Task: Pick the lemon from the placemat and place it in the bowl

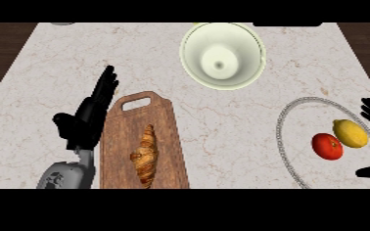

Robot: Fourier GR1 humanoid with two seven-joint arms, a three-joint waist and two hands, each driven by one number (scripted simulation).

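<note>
While the oval yellow lemon [351, 133] lies near the round grey placemat's [283, 127] right side, bare marble counter [217, 112] separates it from the pale bowl [222, 55]; the left hand [90, 112] rests straight-fingered, and the right hand's [365, 108] fingers cannot be told.

No readable txt, labels, brands or nos. anywhere – nothing printed on any obj or on the counter.

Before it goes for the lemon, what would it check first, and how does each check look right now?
1. Lemon on the placemat: ok.
2. Tomato touches the lemon, crowding the grasp: not ok.
3. Bowl upright and empty: ok.
4. Right hand near the lemon, mostly out of view: cannot tell.
5. Left hand open, resting beside the cutting board, away from the path: ok.
</note>
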